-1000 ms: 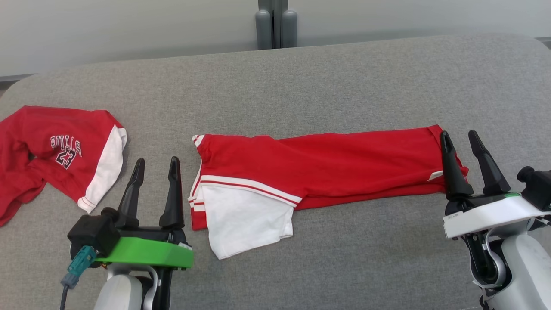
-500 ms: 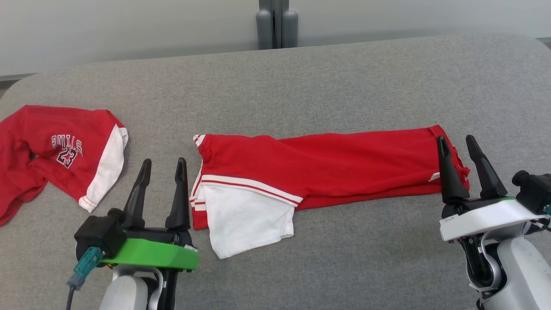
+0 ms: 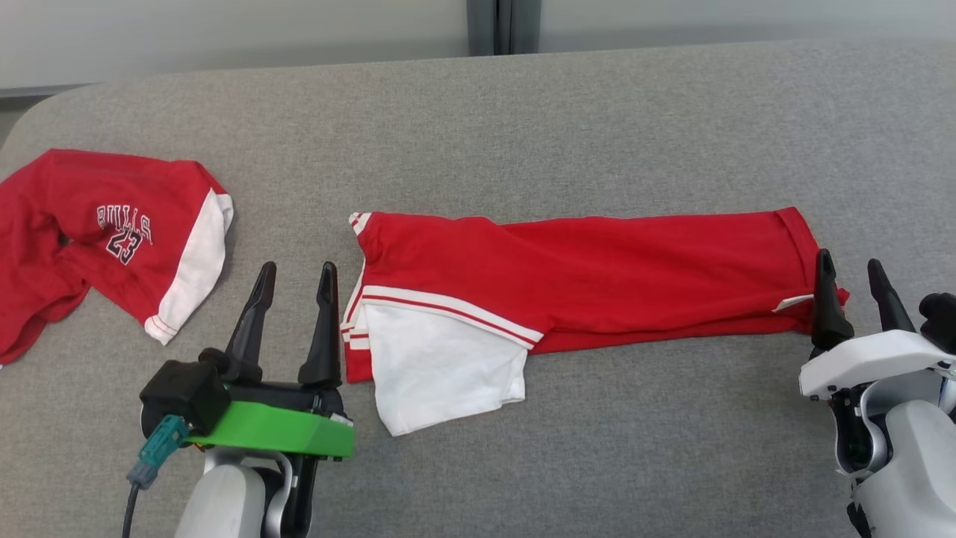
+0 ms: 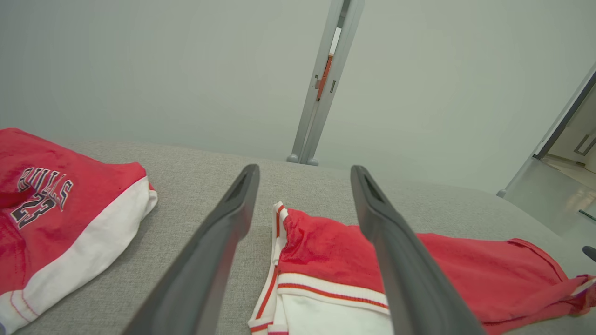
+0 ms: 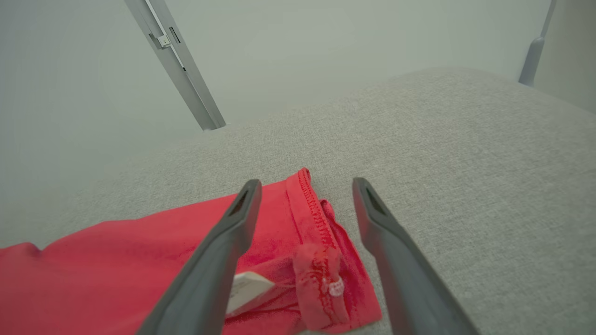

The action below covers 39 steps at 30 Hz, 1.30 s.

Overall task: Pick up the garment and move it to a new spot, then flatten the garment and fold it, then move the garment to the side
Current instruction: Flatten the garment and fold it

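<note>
**Head view, nearest first.** The left hand (image 3: 297, 266), above a green wrist collar (image 3: 276, 437), has its fingers spread apart and holds nothing. It stands just beside the left end of the garment (image 3: 597, 269), its right finger close against the striped white trim; contact cannot be told. The right hand (image 3: 849, 258), fingers likewise apart and empty, stands at the garment's right end. Its left finger is in front of the hem corner, its right finger past the garment over bare counter (image 3: 597, 112). The garment lies flat as a long red band across the middle of the counter, with a white panel (image 3: 441, 373) spread out at its near left corner. A second red garment (image 3: 112, 224), printed BULLS 23 and edged in white, lies crumpled well apart from the garment's left end. Beyond the garment, bare counter runs to its far edge, where a grey post (image 3: 504, 26) rises before a pale wall (image 3: 224, 30).

**Left wrist view adds:**
- the garment's left end low between the spread fingers, with red stripes on the white trim
- much more of the post's height
- a dark-framed opening (image 4: 558, 139) far beyond the garment's right end

**Right wrist view** shows large what the head view gives small. At the garment's right end there is a stitched hem (image 5: 312, 204), a white label (image 5: 247, 286) beside the left finger, and a bunched red fold (image 5: 321, 279) lying between the fingers. Whether either finger touches the cloth cannot be told
</note>
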Available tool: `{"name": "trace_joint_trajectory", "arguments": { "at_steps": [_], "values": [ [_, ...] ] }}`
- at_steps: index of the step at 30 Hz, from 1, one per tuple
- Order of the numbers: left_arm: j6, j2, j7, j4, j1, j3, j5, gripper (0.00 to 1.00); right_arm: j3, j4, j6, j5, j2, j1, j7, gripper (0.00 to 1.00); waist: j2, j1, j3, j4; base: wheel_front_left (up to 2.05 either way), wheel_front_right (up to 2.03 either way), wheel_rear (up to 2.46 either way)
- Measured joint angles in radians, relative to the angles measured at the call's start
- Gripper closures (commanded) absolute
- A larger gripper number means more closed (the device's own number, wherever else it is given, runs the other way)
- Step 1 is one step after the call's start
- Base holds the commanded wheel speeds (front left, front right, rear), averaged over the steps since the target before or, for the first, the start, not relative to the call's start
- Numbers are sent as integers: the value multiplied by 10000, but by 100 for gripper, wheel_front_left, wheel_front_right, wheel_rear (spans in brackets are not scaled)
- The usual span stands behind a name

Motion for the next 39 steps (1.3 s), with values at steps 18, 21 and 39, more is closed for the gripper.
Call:
{"name": "trace_joint_trajectory", "arguments": {
  "at_steps": [18,21,39],
  "values": [
    [0,0,0,224,-333,-96,42,0,-299,3419,-2,15,-35,-1444,-35,8,0,0,704,529,0,0,0],
    [0,0,0,259,-340,-54,44,0,-119,3448,-2,169,-40,-1465,-35,100,0,0,706,493,0,0,0],
    [0,0,0,428,-418,-196,38,0,-1749,2798,12,-502,-537,-1546,-13,100,0,0,543,245,0,0,0]
  ]
}}
